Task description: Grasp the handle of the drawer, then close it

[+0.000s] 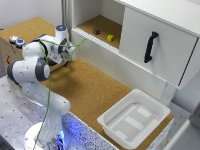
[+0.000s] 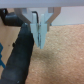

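Gripper [image 2: 40, 36] narrow, fingers [image 2: 35, 33] nearly together, holding nothing; dark shape lies just beside them over cork. In the exterior view, arm [image 1: 37, 60] hides the drawer; wooden box [image 1: 9, 50] sits at 9 o'clock, bearing buttons [image 1: 16, 40].

I see the wooden box [image 1: 11, 50] at the exterior view's far left; cabinet door [image 1: 155, 45] far right; tray [image 1: 134, 119] near right.

Rough cork-like worktop [image 1: 92, 90], glossy white plastic tub [image 1: 134, 119], smooth white cabinet door [image 1: 157, 45], seemingly matt black handle [image 2: 20, 55]
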Controlling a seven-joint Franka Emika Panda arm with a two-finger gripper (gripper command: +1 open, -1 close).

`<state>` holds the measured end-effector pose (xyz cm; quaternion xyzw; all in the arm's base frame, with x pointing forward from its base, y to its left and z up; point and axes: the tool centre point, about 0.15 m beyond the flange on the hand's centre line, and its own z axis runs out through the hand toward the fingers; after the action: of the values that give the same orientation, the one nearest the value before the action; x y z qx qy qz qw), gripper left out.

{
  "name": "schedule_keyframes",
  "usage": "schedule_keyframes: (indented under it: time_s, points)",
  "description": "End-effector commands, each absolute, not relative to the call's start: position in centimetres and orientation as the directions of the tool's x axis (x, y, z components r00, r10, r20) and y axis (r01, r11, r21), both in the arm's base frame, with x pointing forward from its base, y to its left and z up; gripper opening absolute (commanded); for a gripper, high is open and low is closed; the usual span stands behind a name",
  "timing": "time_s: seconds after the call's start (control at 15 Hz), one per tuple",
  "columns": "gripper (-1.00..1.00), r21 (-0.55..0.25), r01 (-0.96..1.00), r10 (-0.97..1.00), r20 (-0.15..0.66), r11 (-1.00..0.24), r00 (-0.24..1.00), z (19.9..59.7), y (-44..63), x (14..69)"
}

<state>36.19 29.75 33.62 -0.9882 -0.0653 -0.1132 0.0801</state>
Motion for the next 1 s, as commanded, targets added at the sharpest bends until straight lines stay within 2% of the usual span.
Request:
schedule_keyframes:
  time_s: [0.0, 0.07, 0.13, 0.47, 0.93]
  points:
    - [-1.00, -0.119, 0.100, 0.075, 0.200, -0.988, 0.977, 34.5, 30.2, 36.8]
    - [-1.00, -0.104, 0.071, 0.050, 0.191, -0.992, 0.980, 34.6, 28.9, 36.7]
    - [1.00, -0.088, 0.049, 0.032, 0.187, -0.995, 0.982, 34.8, 27.4, 36.5]
    - [1.00, -0.044, -0.045, -0.054, 0.211, -0.998, 0.976, 37.4, 21.8, 35.5]
    - [1.00, -0.044, -0.045, -0.054, 0.211, -0.998, 0.976, 37.4, 21.8, 35.5]
